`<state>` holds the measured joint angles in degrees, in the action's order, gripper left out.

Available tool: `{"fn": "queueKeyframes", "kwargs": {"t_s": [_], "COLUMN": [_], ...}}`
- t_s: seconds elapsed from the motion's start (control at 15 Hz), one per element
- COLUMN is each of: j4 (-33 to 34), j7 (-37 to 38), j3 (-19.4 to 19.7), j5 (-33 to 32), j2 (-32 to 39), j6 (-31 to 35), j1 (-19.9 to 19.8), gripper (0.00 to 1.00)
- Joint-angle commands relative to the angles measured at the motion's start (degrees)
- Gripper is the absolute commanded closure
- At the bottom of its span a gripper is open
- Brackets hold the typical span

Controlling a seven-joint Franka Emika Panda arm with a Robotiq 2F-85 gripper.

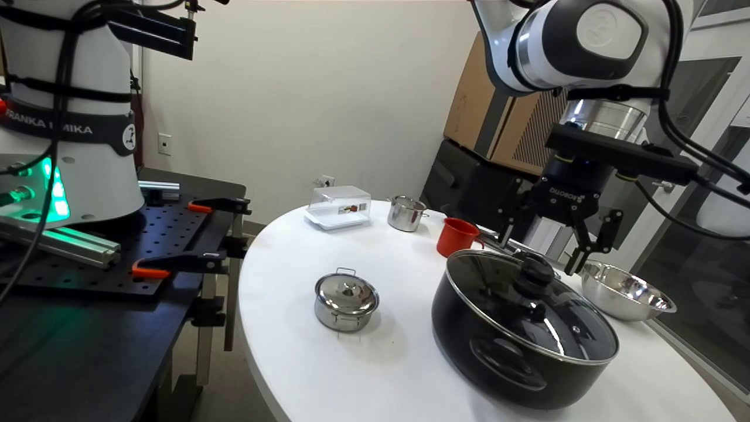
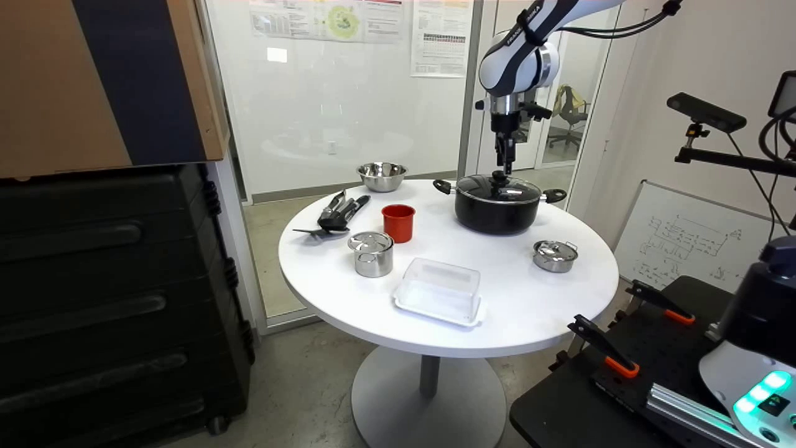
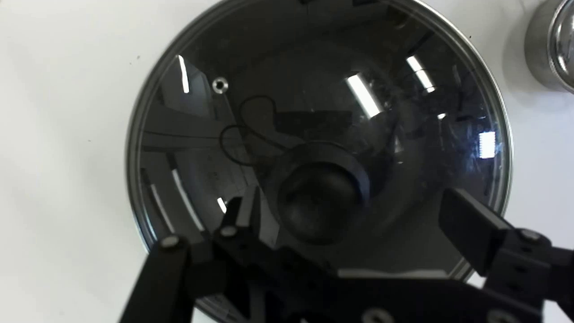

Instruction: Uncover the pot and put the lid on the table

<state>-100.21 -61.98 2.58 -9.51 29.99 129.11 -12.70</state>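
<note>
The black pot (image 1: 463, 334) stands on the round white table (image 1: 398, 369), and both also show in an exterior view, the pot (image 2: 497, 216) and the table (image 2: 528, 305). The clear glass lid (image 1: 568, 325) lies on the pot; its black knob (image 1: 534, 275) points up. In the wrist view the lid (image 3: 314, 85) fills the middle, with the knob (image 3: 318, 204) nearer the left finger and slightly forward of the fingertips. My gripper (image 1: 538, 254) is open and empty, pointing down just above the knob. Its fingers (image 3: 352, 202) are wide apart in the wrist view, touching nothing visible.
A small lidded steel pot (image 1: 347, 302) stands beside the black pot. A red mug (image 1: 457, 236), a steel bowl (image 1: 624, 293), a steel cup (image 1: 405, 214), a clear-covered butter dish (image 1: 340, 210) and black utensils (image 2: 339, 214) are also on the table. The pot's side handles (image 2: 554, 196) stick out.
</note>
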Motion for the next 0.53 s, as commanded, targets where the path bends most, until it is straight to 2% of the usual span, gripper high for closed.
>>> {"fn": "queueKeyframes", "kwargs": {"t_s": [0.0,0.13,0.2,0.4,0.47], "j4": [2.9,3.6,3.7,4.5,4.7], "j7": [-0.6,-0.5,-0.4,-0.1,0.1], "j3": [-0.5,-0.4,-0.3,-0.3,-0.3], "j5": [1.4,1.5,1.3,1.0,0.9], "j2": [1.7,2.2,2.4,3.5,3.8], "j6": [-0.5,-0.8,-0.9,-0.7,-0.7], "j1": [-0.8,-0.9,-0.9,-0.7,-0.7], "gripper": [0.00,0.02,0.11,0.14,0.20]}}
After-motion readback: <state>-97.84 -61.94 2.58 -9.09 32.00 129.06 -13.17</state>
